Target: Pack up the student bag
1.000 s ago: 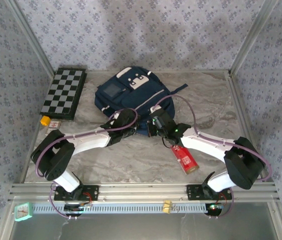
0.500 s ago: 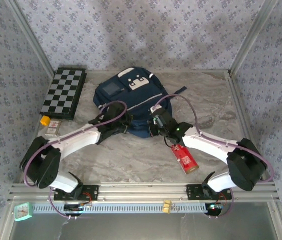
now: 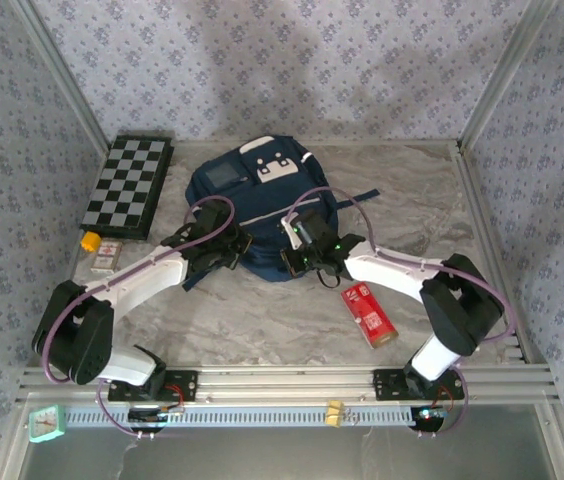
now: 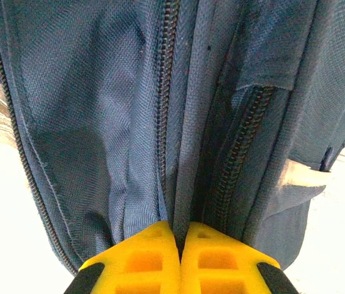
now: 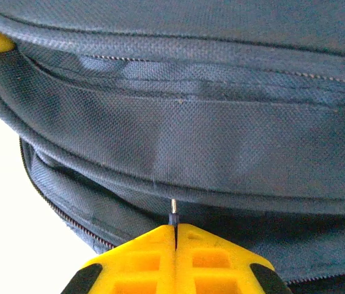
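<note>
The student bag (image 3: 262,205), a large navy blue fabric backpack with white patches, lies flat on the grey marbled table (image 3: 262,320), in the middle towards the back. Its white patches point at the far wall.

Both arms reach in to its near edge. The left gripper (image 3: 230,250) sits at the bag's near left side. From the left wrist, its yellow fingers (image 4: 142,257) are pressed together with a fold of the blue cloth (image 4: 185,184) nipped between them, and a zip runs up either side of the fold. The right gripper (image 3: 297,255) is at the near right side. From the right wrist, its jaws are closed tight on a thin dark zip tab (image 5: 173,217) that pokes up from between the pads, just under a seam of the bag (image 5: 221,141).

A black-and-grey chequered board (image 3: 127,185) lies at the back left, close beside the bag. A flat red packet (image 3: 369,313) rests near the right arm, apart from the bag.
</note>
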You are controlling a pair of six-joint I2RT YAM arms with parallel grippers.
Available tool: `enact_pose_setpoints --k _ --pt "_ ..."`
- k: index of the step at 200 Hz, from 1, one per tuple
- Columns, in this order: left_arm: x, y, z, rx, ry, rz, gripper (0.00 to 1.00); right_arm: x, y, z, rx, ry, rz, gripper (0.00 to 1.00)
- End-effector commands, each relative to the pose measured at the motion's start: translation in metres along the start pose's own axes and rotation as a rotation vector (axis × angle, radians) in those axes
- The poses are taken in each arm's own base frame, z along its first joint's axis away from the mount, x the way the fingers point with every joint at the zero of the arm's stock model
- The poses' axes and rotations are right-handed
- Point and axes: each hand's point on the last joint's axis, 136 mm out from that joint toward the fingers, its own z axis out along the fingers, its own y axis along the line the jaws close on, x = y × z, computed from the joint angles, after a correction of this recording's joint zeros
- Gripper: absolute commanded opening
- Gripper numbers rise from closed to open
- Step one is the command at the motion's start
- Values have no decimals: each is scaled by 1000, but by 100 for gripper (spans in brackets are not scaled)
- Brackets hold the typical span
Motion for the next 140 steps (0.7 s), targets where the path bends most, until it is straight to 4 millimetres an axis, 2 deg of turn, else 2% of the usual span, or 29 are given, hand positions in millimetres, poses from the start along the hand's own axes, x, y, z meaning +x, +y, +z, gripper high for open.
enact_pose_setpoints --k 1,19,44,71,90,117,140 --pt "-5 -13 -4 19 -9 10 0 1 1 7 -16 21 -25 13" --pt "-4 -14 -3 26 -3 6 0 -2 3 9 -34 9 -29 25" --pt "-4 -15 -4 23 -4 7 0 -2 6 17 -54 10 -31 28" --pt "-5 -15 -5 22 -9 10 0 2 -7 21 -4 23 -24 17" --pt "-6 -15 -8 15 -15 27 0 -3 -22 12 58 2 -4 1" --pt "-7 -18 -10 7 -7 93 0 -4 -45 -6 187 1 15 0" --pt "-12 -16 -12 -33 6 176 0 10 -70 -25 312 28 94 0"
